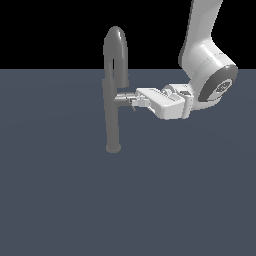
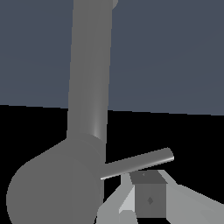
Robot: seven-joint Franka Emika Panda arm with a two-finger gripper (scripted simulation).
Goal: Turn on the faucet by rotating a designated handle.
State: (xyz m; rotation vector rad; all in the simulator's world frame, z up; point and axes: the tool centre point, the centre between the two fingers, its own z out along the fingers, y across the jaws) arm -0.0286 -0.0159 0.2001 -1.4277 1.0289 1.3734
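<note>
The faucet (image 1: 112, 115) is a tall grey column with a narrow arched spout, standing on the dark floor left of centre in the exterior view. The handle (image 1: 123, 96) is a short grey stub jutting from the column toward the exterior view's right. My gripper (image 1: 133, 102) reaches in level from that side, its fingertips right at the handle's end and just under it. The fingers look pressed together with nothing between them. In the wrist view the faucet column (image 2: 89, 70) fills the middle, and the handle (image 2: 140, 163) shows as a slim bar just beyond my gripper (image 2: 148, 197).
A flat dark blue-grey floor (image 1: 60, 200) spreads around the faucet's small round base (image 1: 113, 148). My white arm (image 1: 207, 75) comes down from the upper part of the exterior view's right.
</note>
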